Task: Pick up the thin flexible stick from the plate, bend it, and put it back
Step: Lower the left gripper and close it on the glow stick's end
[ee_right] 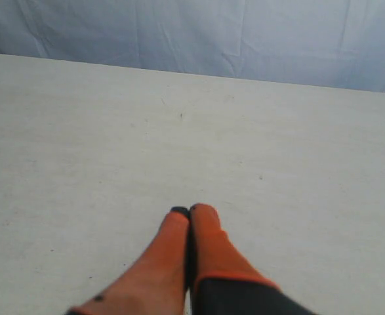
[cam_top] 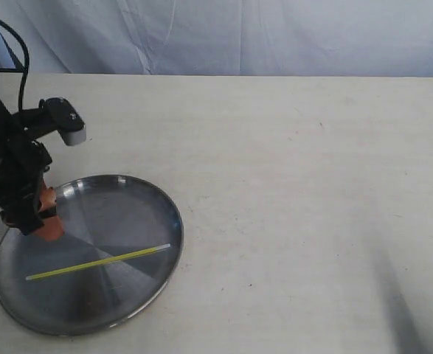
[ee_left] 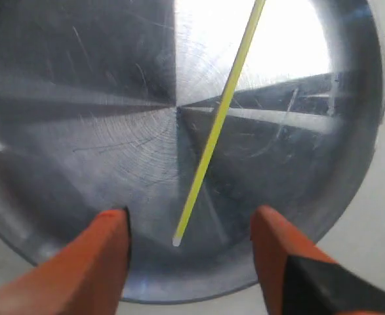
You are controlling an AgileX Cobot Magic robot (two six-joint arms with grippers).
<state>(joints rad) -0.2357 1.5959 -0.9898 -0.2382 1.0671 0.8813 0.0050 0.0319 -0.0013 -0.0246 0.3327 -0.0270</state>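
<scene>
The thin flexible stick (cam_top: 98,262), yellow-green and straight, lies across the round silver plate (cam_top: 139,306) at the table's front left. My left gripper (cam_top: 45,221) hangs over the plate's left rim, open. In the left wrist view its orange fingers (ee_left: 94,262) stand wide apart on either side of the thin flexible stick (ee_left: 215,131), whose whitish end lies between them on the plate (ee_left: 81,98), untouched. My right gripper (ee_right: 189,210) is shut with nothing in it, above bare table; it is out of the exterior view.
The table (cam_top: 297,184) is a pale cream surface. A wrinkled bluish-white cloth backdrop (cam_top: 238,33) runs along its far edge. The left arm's black body and cable (cam_top: 9,147) stand at the table's left edge.
</scene>
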